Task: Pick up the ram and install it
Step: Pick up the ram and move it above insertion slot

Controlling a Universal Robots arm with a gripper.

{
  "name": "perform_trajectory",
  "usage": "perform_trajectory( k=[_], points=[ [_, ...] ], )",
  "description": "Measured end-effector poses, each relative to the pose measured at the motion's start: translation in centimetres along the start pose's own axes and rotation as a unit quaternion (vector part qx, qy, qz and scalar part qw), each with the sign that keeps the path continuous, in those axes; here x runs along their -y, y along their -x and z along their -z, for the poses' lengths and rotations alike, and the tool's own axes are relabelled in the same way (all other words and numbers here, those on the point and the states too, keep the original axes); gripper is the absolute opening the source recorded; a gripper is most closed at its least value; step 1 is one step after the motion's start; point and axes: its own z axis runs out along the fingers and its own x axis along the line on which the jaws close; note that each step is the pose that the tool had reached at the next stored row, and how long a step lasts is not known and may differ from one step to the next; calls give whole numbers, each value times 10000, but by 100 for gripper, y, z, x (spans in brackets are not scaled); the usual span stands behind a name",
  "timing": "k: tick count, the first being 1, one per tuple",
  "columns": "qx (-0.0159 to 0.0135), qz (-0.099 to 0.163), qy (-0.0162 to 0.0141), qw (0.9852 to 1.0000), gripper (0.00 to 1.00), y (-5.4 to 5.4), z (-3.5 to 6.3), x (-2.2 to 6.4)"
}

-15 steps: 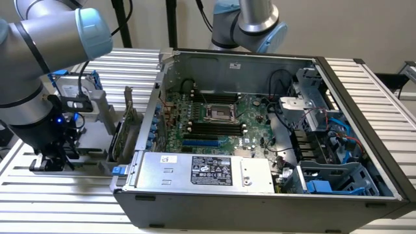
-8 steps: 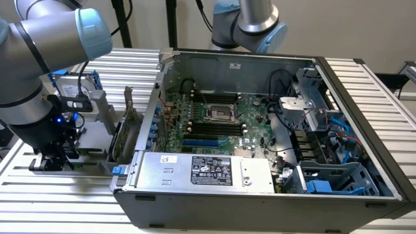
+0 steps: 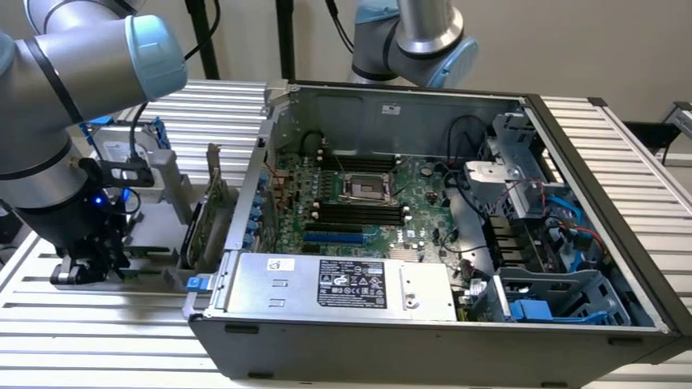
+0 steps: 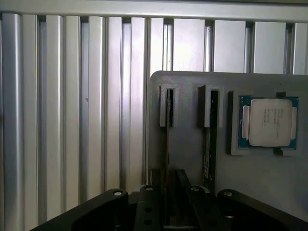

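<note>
Exterior view gives you the ribbed metal counter and, on it, the open computer case. Inside the case you see the motherboard lying flat with its row of black slots. The labelled power supply sits along the near wall. On the exterior view's left of the case, the arm reaches down and its claw hangs low over the counter.

Wrist view shows you what that angle does not: a grey holder with narrow slots and a square recess. The recess holds a silver processor chip. One slot holds the ram, standing on edge, and the neighbouring slot holds a second stick.

The claw's fingers stand apart, one on each side of the ram. You cannot tell whether either finger touches it.
</note>
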Motion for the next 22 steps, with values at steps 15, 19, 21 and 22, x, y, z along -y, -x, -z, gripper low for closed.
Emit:
perform_trajectory(
  k=[15, 19, 21, 22],
  points=[
    [0, 0, 0, 10000, 13, 0, -1, -2],
    [0, 0, 0, 10000, 13, 0, -1, -2],
    [0, 0, 0, 10000, 13, 0, -2, -2],
    [0, 0, 0, 10000, 13, 0, -1, -2]
  ],
)
